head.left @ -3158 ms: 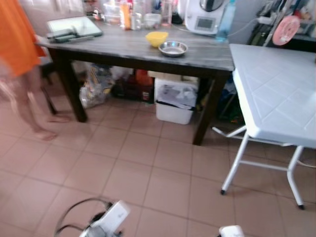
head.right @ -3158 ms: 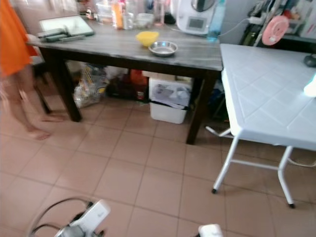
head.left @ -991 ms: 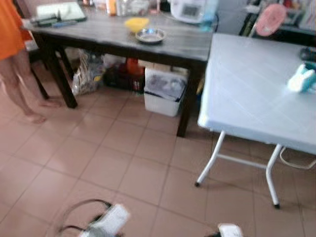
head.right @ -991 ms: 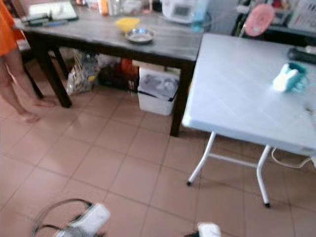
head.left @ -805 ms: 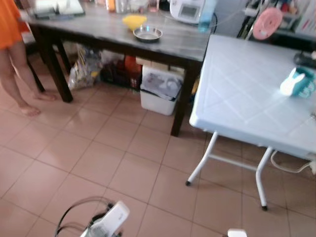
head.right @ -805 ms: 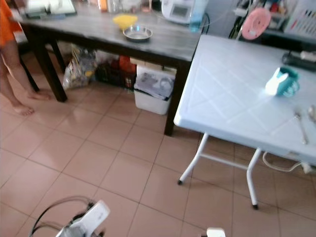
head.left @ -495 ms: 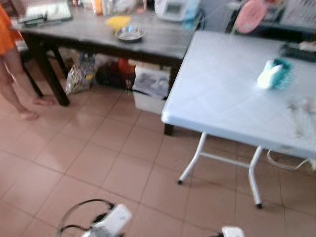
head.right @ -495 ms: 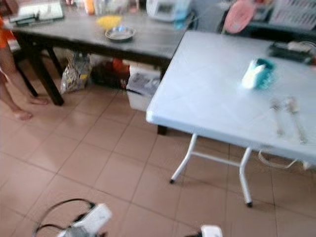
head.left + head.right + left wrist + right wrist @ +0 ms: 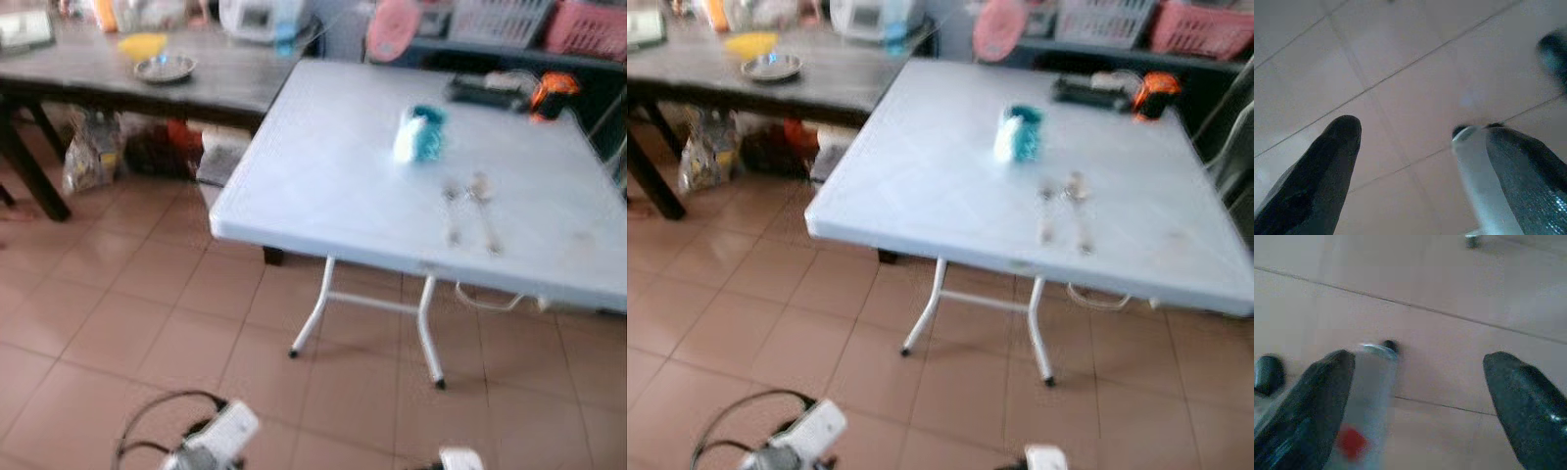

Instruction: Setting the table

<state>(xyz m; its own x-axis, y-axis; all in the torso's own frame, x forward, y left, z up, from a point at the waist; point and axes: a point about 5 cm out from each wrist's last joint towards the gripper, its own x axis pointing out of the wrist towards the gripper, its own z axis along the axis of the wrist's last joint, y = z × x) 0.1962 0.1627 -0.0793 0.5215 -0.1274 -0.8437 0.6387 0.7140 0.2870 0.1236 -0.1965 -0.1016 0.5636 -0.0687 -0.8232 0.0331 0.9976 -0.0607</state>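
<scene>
- The white folding table point(image 9: 323, 176) is the surface to be set; it stands ahead of the robot on thin metal legs, corner-on to the dark wooden table point(image 9: 225, 83) behind it
- Two pieces of cutlery point(image 9: 468, 211) lie side by side near the white table's front edge, probably left there for laying out; they are too blurred to tell a fork from a spoon
- A teal and white object point(image 9: 418, 134) sits just beyond them; further back are an orange item point(image 9: 551, 90) and a dark flat thing point(image 9: 487, 90)
- A yellow bowl point(image 9: 143, 44) and a steel bowl point(image 9: 165, 69) wait on the dark table, well apart from the cutlery, likely to be fetched
- Left gripper point(image 9: 1405, 132) hangs idle over the terracotta floor tiles point(image 9: 118, 313), fingers spread, holding nothing; right gripper point(image 9: 1418, 364) likewise spread and empty, since no item is within reach yet
- Baskets point(image 9: 539, 20) line the back shelf; clutter is stored beneath the dark table
</scene>
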